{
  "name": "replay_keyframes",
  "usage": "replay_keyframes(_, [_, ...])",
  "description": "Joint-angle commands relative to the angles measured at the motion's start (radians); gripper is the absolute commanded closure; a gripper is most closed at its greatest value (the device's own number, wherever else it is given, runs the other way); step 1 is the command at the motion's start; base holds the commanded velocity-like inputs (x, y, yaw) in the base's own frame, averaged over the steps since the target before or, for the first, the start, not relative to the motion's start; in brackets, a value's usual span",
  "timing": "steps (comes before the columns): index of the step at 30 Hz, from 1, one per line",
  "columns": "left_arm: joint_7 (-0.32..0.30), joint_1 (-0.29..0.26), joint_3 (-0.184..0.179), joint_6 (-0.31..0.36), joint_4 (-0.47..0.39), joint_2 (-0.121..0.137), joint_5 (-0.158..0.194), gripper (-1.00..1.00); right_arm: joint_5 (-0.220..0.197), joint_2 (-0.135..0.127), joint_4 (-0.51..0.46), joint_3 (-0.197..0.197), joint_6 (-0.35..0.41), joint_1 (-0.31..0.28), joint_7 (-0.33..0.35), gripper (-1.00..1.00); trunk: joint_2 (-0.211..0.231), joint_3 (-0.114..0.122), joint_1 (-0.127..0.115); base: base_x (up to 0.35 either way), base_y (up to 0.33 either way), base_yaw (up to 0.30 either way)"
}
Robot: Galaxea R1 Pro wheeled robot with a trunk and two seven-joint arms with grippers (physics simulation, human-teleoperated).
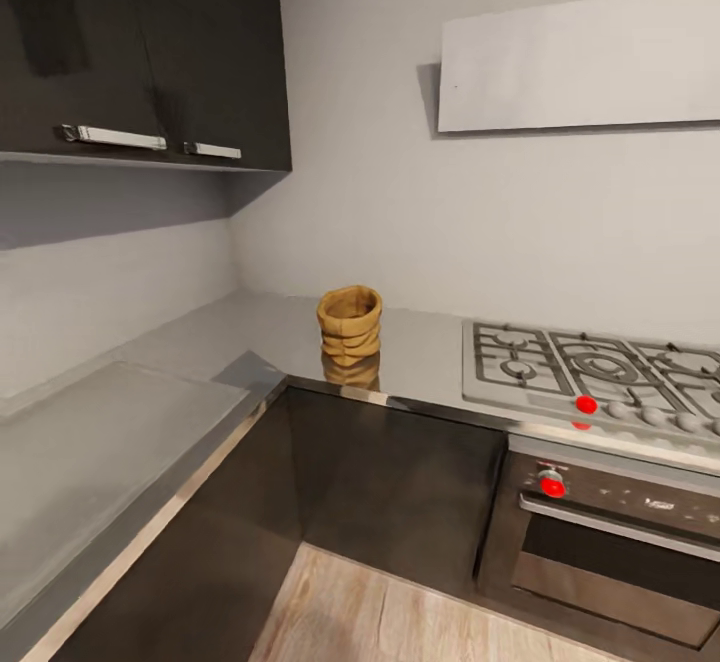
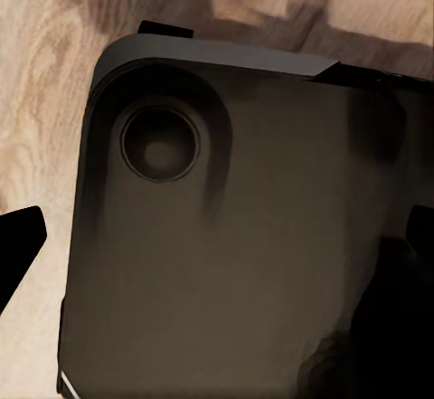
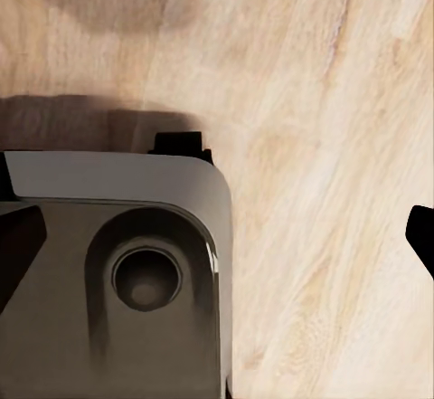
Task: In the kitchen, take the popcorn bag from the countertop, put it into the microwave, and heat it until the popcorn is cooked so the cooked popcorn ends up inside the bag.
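Observation:
The mustard-yellow popcorn bag (image 1: 350, 322) stands upright on the grey countertop (image 1: 200, 362), near the inner corner and to the left of the hob. Its rim is rolled down, and its contents are hidden from here. The microwave is out of view. In the left wrist view my left gripper (image 2: 217, 236) hangs open over my own dark base, its fingertips (image 2: 20, 241) far apart. My right gripper (image 3: 217, 241) is open too, above the base's edge and the wooden floor, with nothing between its fingers.
A steel gas hob (image 1: 590, 367) with one red knob sits right of the bag, above a built-in oven (image 1: 620, 542). Dark upper cabinets (image 1: 150, 52) hang at the left and a range hood (image 1: 580, 62) at the right. Wooden floor (image 1: 400, 612) lies before the L-shaped counter.

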Motion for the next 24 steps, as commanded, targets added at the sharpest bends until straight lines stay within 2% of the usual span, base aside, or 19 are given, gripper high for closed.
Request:
replay_keyframes(1, [-0.004, 0.0, 0.001, -0.002, 0.0, 0.0, 0.008, -1.0, 0.008, -0.001, 0.003, -0.009, -0.006, -0.001, 0.0, -1.0, 0.0, -0.001, 0.0, 0.083, 0.09, 0.0])
replay_keyframes(14, [0.003, 0.0, 0.003, -0.002, 0.0, -0.001, 0.011, -1.0, 0.008, -0.001, 0.002, -0.009, -0.006, -0.001, 0.0, -1.0, 0.0, -0.001, 0.0, 0.01, 0.009, 0.0])
replay_keyframes(15, [0.011, 0.0, 0.003, -0.002, -0.001, -0.001, 0.011, -1.0, 0.008, -0.001, 0.003, -0.009, -0.006, -0.001, 0.0, -1.0, 0.0, -0.001, 0.0, 0.0, 0.0, 0.0])
replay_keyframes(19, [0.115, 0.0, 0.005, -0.003, -0.003, -0.006, 0.011, -1.0, 0.008, -0.001, 0.003, -0.009, -0.006, -0.001, 0.0, -1.0, 0.0, -0.001, 0.0, 0.0, 0.0, 0.0])
replay_keyframes(24, [0.151, 0.0, 0.005, -0.003, -0.002, -0.012, 0.01, -1.0, 0.008, -0.001, 0.003, -0.009, -0.006, -0.001, 0.0, -1.0, 0.007, 0.002, -0.004, 0.0, 0.0, 0.0])
